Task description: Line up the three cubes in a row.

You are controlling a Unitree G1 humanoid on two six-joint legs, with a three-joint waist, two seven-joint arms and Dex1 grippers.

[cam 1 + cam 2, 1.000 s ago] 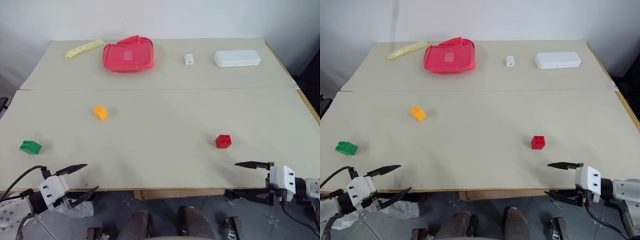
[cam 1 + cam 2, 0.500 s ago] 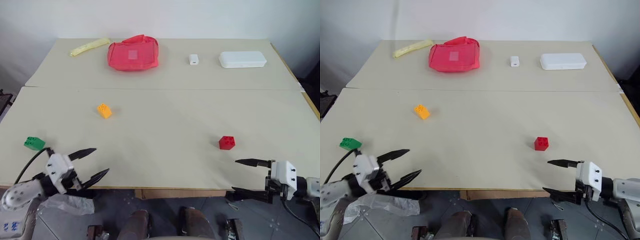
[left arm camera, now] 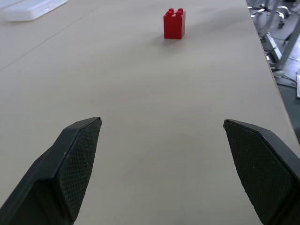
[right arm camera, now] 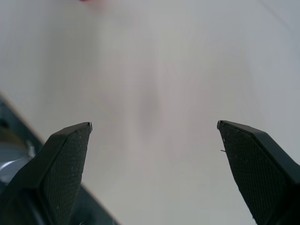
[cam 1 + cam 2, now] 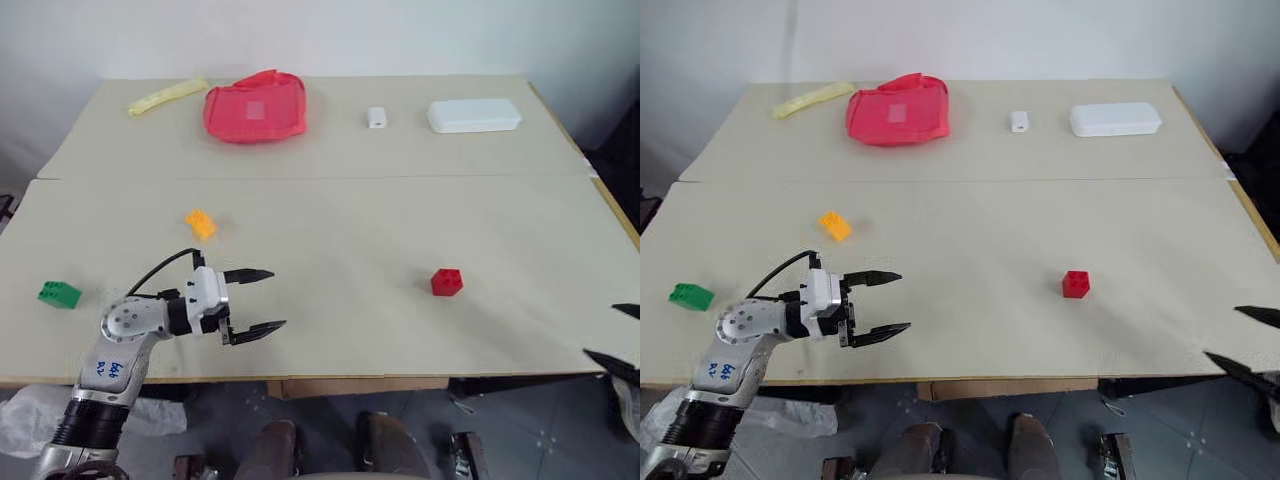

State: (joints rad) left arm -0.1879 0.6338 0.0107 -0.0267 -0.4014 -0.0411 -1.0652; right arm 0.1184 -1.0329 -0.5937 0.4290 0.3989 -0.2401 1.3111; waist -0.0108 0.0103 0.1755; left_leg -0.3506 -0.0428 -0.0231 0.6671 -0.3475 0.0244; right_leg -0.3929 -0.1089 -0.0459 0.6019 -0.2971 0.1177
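The three cubes stand apart on the near half of the bench (image 5: 330, 340), none in line with another. The orange-yellow cube (image 5: 201, 223) sits left of centre; the green cube (image 5: 59, 294) lies near the left edge; the red cube (image 5: 446, 282) stands right of centre. The left hand (image 5: 258, 299) hovers over the near part of the bench, fingers spread wide and grasping nothing, pointing toward the red cube, which is well apart from it. The orange-yellow cube lies just beyond this hand; the green cube is off to its left. The right hand (image 5: 618, 335) shows at the right edge over the near part of the bench, fingers likewise released, empty, and well apart from the red cube. The left wrist view gives the red cube (image 3: 174, 23) upright, studs up, beyond the parted fingers (image 3: 75, 159). The right wrist view offers bare bench surface and its edge between open fingers (image 4: 65, 159). At the far side rest a red pouch (image 5: 255, 106), a small white box (image 5: 376, 118), a long white case (image 5: 474, 116) and a pale yellow strip (image 5: 166, 96).
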